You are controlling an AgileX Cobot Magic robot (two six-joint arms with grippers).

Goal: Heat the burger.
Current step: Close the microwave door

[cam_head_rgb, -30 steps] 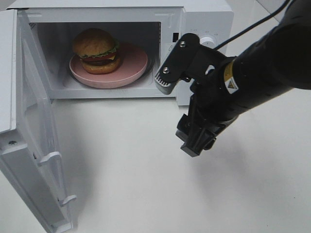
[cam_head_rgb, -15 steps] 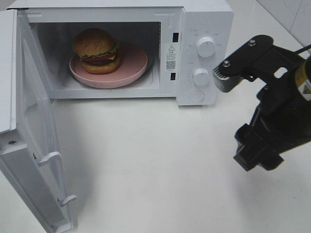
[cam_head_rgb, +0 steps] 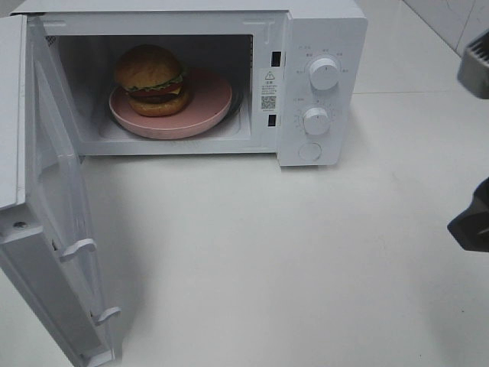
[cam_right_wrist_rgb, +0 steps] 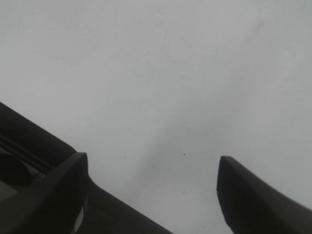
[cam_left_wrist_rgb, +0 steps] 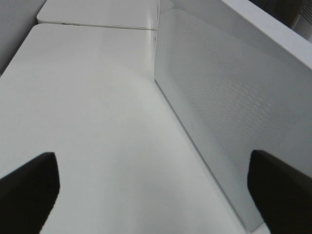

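The burger point(cam_head_rgb: 152, 79), with its brown bun, lettuce and tomato, sits on a pink plate point(cam_head_rgb: 212, 99) inside the white microwave point(cam_head_rgb: 321, 30). The microwave door point(cam_head_rgb: 53, 229) stands wide open, swung out to the left. My right gripper point(cam_right_wrist_rgb: 151, 187) is open over bare white table, nothing between its fingers; only a dark piece of that arm point(cam_head_rgb: 472, 227) shows at the far right edge of the high view, well away from the microwave. My left gripper point(cam_left_wrist_rgb: 151, 195) is open and empty beside a white dotted panel point(cam_left_wrist_rgb: 229, 117); it does not show in the high view.
Two knobs point(cam_head_rgb: 323, 73) point(cam_head_rgb: 315, 120) and a round button point(cam_head_rgb: 309, 151) are on the microwave's right panel. White tabletop point(cam_head_rgb: 267, 260) spreads in front of the microwave. A grey part of the right arm point(cam_head_rgb: 475, 65) pokes in at the upper right edge.
The right arm has swung from in front of the microwave's control panel to the right edge of the high view, uncovering the knobs. Burger, plate and door have not moved.
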